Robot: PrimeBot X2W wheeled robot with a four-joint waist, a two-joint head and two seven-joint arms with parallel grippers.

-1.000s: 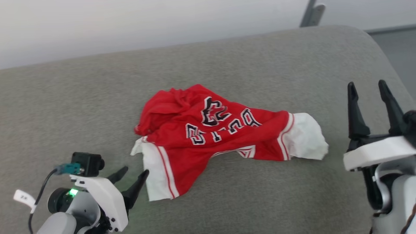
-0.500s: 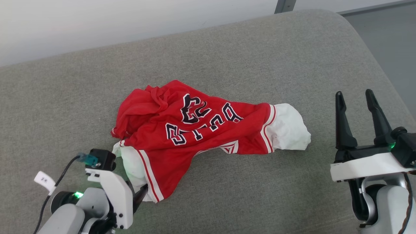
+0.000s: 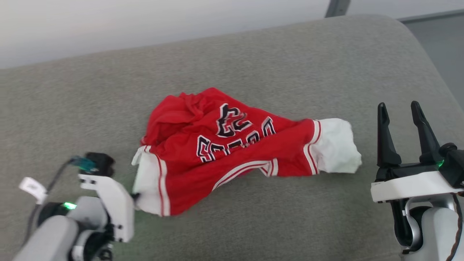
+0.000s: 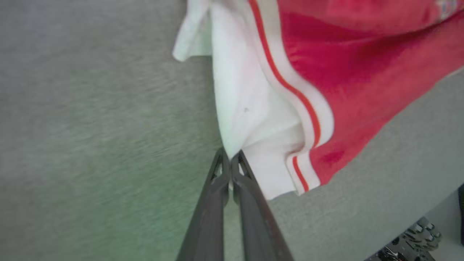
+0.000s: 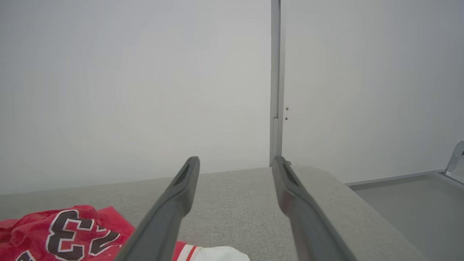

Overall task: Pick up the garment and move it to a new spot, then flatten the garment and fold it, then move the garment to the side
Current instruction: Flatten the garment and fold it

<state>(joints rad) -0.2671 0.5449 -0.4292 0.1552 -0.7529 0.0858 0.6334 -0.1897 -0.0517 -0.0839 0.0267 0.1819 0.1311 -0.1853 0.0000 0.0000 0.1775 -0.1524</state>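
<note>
The garment [image 3: 232, 145] is a red jersey with white sleeves, striped trim and black lettering, lying crumpled in the middle of the grey cushion [image 3: 253, 65]. My left gripper [image 3: 136, 197] sits at its near-left white sleeve, shut on the sleeve's edge. The left wrist view shows the two fingertips [image 4: 222, 163] pinched together on the white cloth of the garment [image 4: 261, 116]. My right gripper [image 3: 398, 108] stands open at the right, apart from the garment's right sleeve, fingers pointing up. The right wrist view shows my right gripper [image 5: 235, 163] open, with the garment [image 5: 72, 232] low at the left.
The cushion's rounded right edge [image 3: 431, 65] drops to a grey floor [image 3: 446, 43]. A pale wall [image 5: 145, 90] with a vertical metal strip [image 5: 276, 90] stands behind the cushion. Bare cushion lies in front of and behind the garment.
My left gripper reached the near-left sleeve and shut on it. The sleeve is bunched and pulled slightly toward the gripper. The head camera shifted. My right gripper stays open.
</note>
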